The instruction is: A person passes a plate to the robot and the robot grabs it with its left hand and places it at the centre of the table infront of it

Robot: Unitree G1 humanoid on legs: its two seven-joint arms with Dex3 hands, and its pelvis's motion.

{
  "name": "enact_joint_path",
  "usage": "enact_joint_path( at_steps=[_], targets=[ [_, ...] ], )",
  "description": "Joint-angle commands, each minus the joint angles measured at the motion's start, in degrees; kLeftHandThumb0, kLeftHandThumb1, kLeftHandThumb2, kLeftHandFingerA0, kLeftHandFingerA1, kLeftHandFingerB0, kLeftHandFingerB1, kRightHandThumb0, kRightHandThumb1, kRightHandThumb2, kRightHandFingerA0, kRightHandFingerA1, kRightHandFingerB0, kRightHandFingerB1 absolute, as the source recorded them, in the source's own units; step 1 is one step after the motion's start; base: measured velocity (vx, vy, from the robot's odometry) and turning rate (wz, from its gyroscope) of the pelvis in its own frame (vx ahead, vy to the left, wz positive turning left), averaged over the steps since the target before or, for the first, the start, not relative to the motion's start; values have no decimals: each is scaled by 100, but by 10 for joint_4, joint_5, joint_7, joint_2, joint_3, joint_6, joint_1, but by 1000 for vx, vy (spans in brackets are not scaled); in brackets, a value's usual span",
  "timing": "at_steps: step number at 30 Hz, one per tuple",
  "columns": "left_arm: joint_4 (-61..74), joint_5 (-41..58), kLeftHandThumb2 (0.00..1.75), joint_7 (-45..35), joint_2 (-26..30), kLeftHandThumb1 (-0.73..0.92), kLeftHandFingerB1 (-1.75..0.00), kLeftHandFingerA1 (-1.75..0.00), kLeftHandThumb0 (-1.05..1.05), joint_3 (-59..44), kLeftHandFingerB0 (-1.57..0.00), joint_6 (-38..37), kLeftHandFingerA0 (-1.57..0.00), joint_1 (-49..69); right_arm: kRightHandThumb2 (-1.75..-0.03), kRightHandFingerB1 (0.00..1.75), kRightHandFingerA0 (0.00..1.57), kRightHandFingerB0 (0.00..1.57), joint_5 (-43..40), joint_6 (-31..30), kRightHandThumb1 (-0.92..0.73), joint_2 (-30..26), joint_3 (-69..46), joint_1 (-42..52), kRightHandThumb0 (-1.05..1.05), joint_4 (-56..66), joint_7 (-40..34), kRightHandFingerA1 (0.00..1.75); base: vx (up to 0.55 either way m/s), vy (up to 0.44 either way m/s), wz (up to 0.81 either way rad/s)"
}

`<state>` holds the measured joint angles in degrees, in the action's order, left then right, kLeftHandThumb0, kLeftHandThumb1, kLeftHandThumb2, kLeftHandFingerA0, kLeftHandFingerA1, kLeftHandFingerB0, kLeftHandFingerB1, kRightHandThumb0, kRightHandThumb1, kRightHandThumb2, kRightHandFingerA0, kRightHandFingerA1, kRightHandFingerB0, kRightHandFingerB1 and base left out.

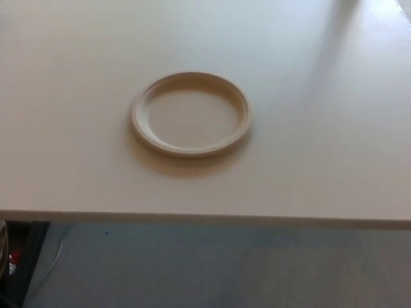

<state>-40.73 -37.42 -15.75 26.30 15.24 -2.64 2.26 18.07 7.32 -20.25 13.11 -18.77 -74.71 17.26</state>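
A round cream plate [191,113] lies flat on the pale table [321,160], near the middle of the view and a little back from the front edge. Nothing touches it. Neither of my hands shows in the head view, and no person's hand is in sight.
The table's front edge [205,221] runs across the lower part of the picture, with grey floor [212,269] below it. A dark object with a bit of red [16,256] sits at the bottom left beside a thin white cable [54,256].
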Motion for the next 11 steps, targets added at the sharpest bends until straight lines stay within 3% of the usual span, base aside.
enact_joint_path(
  at_steps=[1, 2, 3, 4, 5, 6, 7, 8, 10, 11],
  targets=[
    [-197, 44, 66, 130, -16, 85, -22, -45, -88, -33, -9, -36, -42, -54, -64, 41, 65, 20, -4, 15, -80, -5, -8, 42, -66, 0, -20, 61, 0, 0, 0],
    [-206, 58, 101, 126, -18, 67, -25, -57, -91, -46, -10, -43, -49, -58, -64, 39, 64, 22, -4, 14, -81, -4, -9, 40, -65, -1, -20, 60, 0, 0, 0],
    [-216, 75, 101, 120, -21, 67, -25, -57, -91, -61, -10, -50, -49, -63, -64, 39, 64, 22, -5, 12, -81, -4, -10, 38, -65, -2, -21, 60, 0, 0, 0],
    [-226, 84, 101, 116, -22, 70, -27, -62, -99, -70, -13, -60, -64, -66, -64, 39, 63, 21, 0, 15, -81, -5, -6, 37, -63, -1, -21, 59, 0, 0, 0],
    [-234, 86, 101, 116, -23, 70, -27, -62, -99, -73, -13, -67, -64, -69, -64, 39, 63, 21, 2, 16, -81, -5, -4, 37, -63, 0, -22, 59, 0, 0, 0],
    [-245, 85, 101, 117, -23, 64, -33, -56, -88, -74, -8, -72, -47, -74, -64, 39, 64, 20, 0, 16, -81, -4, -6, 38, -62, 1, -22, 59, 0, 0, 0],
    [-251, 84, 101, 118, -23, 64, -33, -56, -88, -74, -8, -76, -47, -76, -64, 39, 64, 20, 0, 16, -81, -4, -6, 38, -62, 1, -23, 59, 0, 0, 0],
    [-258, 82, 66, 125, -23, 81, -25, -43, -88, -74, -15, -82, -50, -75, -64, 38, 67, 21, -1, 16, -82, -4, -7, 40, -64, 2, -21, 59, 0, 0, 0],
    [-273, 82, 66, 130, -23, 82, -25, -41, -89, -73, -14, -87, -50, -79, -64, 40, 67, 20, -2, 18, -80, -4, -8, 44, -66, 3, -21, 60, 0, 0, 0],
    [-277, 83, 102, 132, -25, 72, -37, -60, -96, -73, -12, -88, -58, -79, -63, 40, 68, 23, -4, 18, -80, -5, -11, 46, -64, 2, -20, 60, 0, 0, 0]
  ],
)
